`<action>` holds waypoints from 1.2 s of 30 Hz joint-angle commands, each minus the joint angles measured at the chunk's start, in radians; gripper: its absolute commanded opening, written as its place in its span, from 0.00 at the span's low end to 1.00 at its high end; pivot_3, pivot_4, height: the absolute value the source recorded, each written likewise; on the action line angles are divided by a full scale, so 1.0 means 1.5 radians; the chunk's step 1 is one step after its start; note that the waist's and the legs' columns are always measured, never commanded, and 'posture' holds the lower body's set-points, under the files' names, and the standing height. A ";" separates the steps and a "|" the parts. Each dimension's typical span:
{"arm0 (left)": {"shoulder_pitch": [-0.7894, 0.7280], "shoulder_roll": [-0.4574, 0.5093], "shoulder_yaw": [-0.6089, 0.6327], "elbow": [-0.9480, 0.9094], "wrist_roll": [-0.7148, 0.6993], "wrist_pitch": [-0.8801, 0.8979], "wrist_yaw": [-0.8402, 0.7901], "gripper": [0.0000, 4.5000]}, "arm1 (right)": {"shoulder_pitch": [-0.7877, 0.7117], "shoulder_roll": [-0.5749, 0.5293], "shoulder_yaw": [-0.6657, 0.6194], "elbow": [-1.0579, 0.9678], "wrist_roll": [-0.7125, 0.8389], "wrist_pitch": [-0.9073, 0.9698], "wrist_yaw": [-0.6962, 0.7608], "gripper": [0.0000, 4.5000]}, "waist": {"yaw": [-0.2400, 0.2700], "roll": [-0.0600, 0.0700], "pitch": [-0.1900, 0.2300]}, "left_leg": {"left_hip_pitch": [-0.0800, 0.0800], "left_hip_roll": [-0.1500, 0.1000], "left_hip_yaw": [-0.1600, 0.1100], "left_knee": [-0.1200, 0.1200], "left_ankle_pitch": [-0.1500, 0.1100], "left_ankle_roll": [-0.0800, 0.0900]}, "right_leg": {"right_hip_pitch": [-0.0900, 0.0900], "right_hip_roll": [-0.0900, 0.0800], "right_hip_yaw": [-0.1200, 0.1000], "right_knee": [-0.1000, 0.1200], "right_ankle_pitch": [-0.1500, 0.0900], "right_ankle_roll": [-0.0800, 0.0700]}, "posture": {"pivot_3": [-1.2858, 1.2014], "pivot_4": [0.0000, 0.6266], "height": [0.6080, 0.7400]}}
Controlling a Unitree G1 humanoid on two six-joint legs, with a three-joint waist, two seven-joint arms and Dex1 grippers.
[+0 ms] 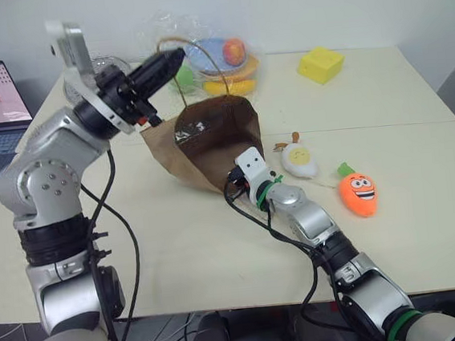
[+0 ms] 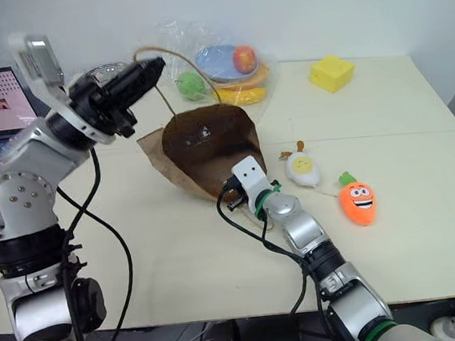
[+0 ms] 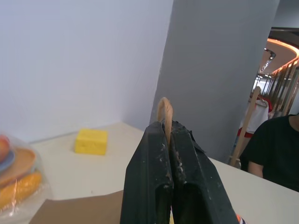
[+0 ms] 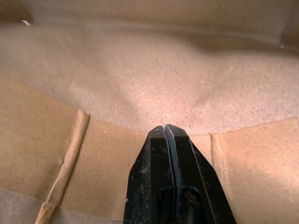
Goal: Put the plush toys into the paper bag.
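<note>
At table centre: brown kraft paper bag (image 1: 209, 144), lying tipped, mouth toward the robot. Right gripper (image 4: 168, 128), fingers pressed together, empty, at the bag's lower lip. At four o'clock of the bag: white fried-egg plush (image 1: 299, 160), then orange carrot plush (image 1: 359, 193), both outside. At eleven o'clock: left gripper (image 3: 164, 126) pinching the tan cord handle (image 1: 192, 49). Risk: thin cord slips, mouth collapses.

Brown paper bag (image 1: 208, 140) tipped open, carrot (image 1: 358, 192), egg (image 1: 299, 160) beside
</note>
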 commanded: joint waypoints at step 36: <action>0.159 -0.006 -0.133 -0.112 0.105 -0.102 -0.076 0.00 | 0.135 -0.497 -0.002 -0.410 -0.076 -0.029 0.279 0.89 | 0.003 0.000 0.000 | -0.002 -0.001 0.001 0.000 0.000 0.000 | -0.001 -0.001 0.001 -0.003 0.000 0.000 | 0.52 0.24 1.00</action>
